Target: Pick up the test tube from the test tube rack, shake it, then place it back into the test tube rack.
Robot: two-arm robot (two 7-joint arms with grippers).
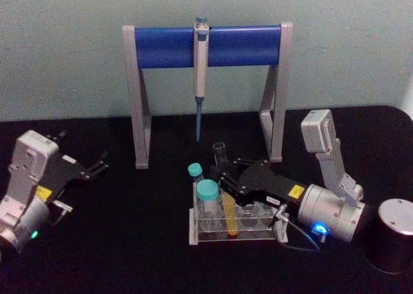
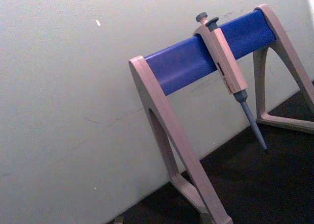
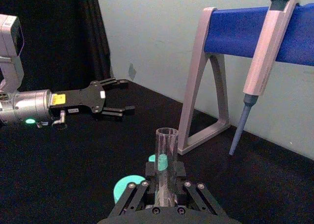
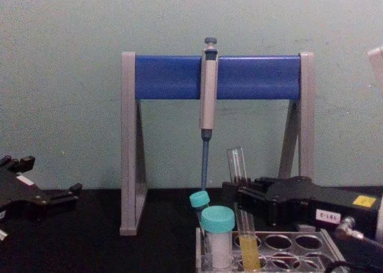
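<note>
Presently, the right gripper (image 1: 224, 181) reaches in from the right, over the test tube rack (image 1: 219, 237). Its fingers (image 3: 182, 171) are closed on the test tube (image 1: 230, 220) above mid-height. The test tube leans slightly, its open mouth clear above the fingers. Its round bottom, with the yellow liquid, sits down in a front hole of the rack. The rack stands on the black counter (image 1: 129, 242), in front of the grey-and-blue pipette stand (image 1: 161, 46), from which a pipette (image 1: 201, 68) hangs. Two teal-capped tubes occupy the rack's left end: a short wide one (image 1: 208, 191) just beside the test tube and a thin one (image 1: 195, 170) behind it. The left gripper (image 1: 100, 164) is at the counter's left side, well apart from the rack, fingers spread and holding nothing. A dark cylinder (image 1: 393, 236) stands at the right edge.
</note>
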